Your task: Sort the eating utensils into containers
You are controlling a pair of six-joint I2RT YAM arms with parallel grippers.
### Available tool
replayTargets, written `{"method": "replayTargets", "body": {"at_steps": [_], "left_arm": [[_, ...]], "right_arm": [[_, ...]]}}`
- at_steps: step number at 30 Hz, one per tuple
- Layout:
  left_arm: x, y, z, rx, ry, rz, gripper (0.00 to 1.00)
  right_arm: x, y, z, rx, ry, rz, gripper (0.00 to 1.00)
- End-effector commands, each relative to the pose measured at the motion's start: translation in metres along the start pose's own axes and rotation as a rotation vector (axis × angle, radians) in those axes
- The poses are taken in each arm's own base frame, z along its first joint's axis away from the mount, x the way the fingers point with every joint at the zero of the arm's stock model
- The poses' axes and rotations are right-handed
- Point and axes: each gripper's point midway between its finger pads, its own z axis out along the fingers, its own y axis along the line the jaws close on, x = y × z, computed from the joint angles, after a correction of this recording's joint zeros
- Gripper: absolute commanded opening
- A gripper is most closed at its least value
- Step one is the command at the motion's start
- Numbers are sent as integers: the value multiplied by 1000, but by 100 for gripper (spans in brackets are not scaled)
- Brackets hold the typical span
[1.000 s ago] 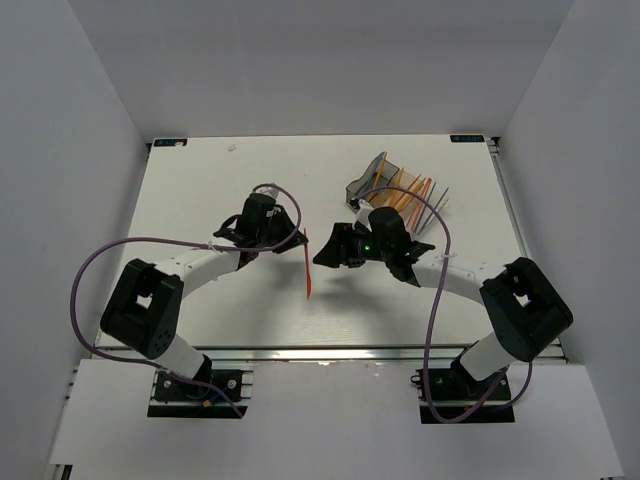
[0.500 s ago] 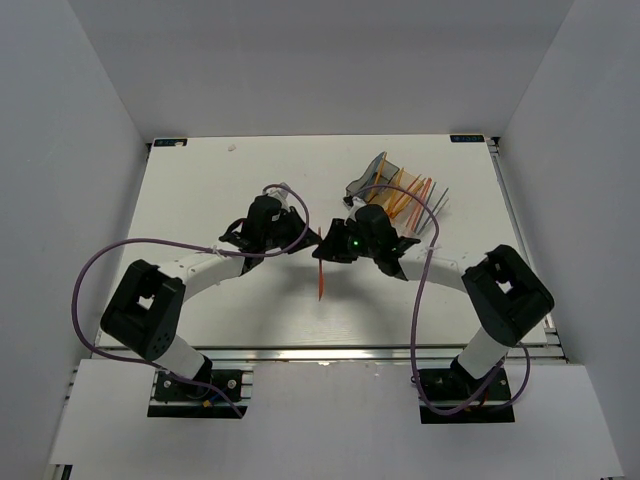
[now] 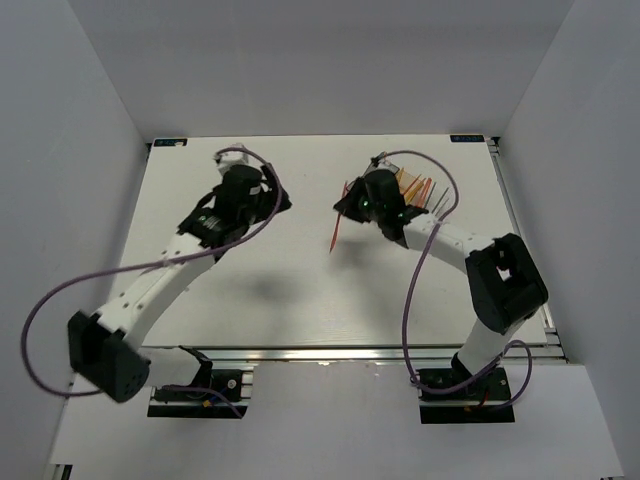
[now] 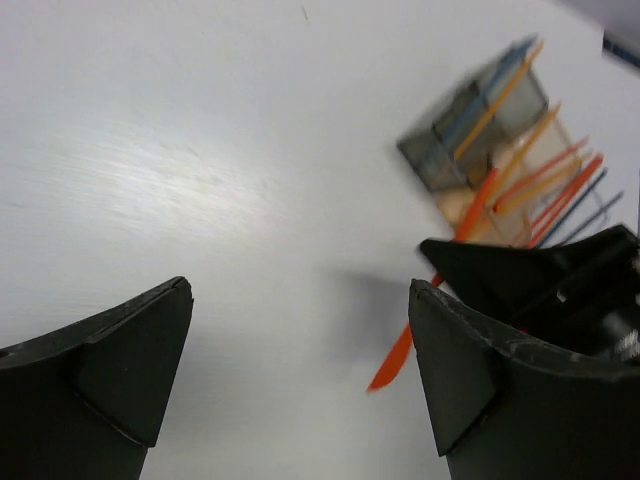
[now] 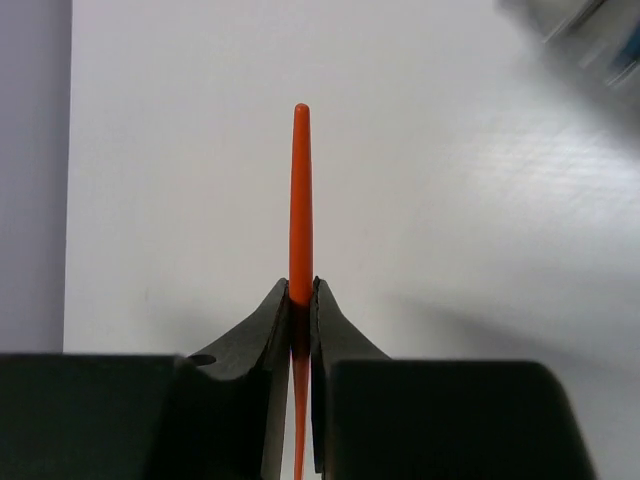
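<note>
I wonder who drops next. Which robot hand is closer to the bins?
Right. The right gripper is by the bins, pinching an orange stick; the left gripper is far to their left.

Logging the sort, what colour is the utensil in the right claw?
Orange utensil, clearest in the right wrist view.

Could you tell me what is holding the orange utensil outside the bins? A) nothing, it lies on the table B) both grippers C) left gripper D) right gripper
D: the right gripper is pinched on the orange utensil, while the left gripper stands open and empty.
</note>
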Motion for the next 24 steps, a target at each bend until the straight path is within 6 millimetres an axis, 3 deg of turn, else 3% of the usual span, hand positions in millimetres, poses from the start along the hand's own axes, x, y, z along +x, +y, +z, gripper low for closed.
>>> {"method": "replayTargets", "body": {"at_steps": [1, 3, 4, 6, 7, 8, 10, 11, 13, 14, 16, 18, 24], "left_arm": [[-57, 60, -84, -232, -216, 108, 98], [-47, 78, -94, -254, -216, 157, 98], [-44, 85, -99, -254, -218, 201, 98], [-39, 100, -114, -256, -248, 219, 98], [-22, 116, -109, -285, -224, 256, 98], [-21, 122, -116, -282, -251, 249, 98], [-4, 140, -112, -308, -248, 257, 98], [-5, 141, -116, -293, -272, 241, 98], [-8, 132, -120, -245, -276, 232, 98], [-8, 130, -119, -228, -282, 233, 98], [-3, 123, -115, -186, -262, 247, 98], [4, 123, -107, -192, -219, 270, 98], [12, 117, -100, -160, -181, 290, 98]], "right_arm": [[-78, -37, 15, 186, -187, 30, 0], [-111, -59, 18, 256, -257, 58, 0], [-134, -55, 18, 258, -308, 62, 0], [-159, -81, 25, 354, -374, 65, 0], [-173, -84, 31, 381, -393, 68, 0], [-185, -92, 31, 408, -418, 66, 0], [-196, -107, 39, 462, -443, 45, 0], [-214, -106, 37, 460, -475, 44, 0], [-219, -114, 46, 475, -471, 24, 0], [-233, -111, 45, 467, -495, 22, 0], [-227, -125, 55, 508, -462, 2, 0], [-234, -126, 57, 520, -480, -15, 0], [-228, -146, 68, 567, -472, -44, 0]]}}
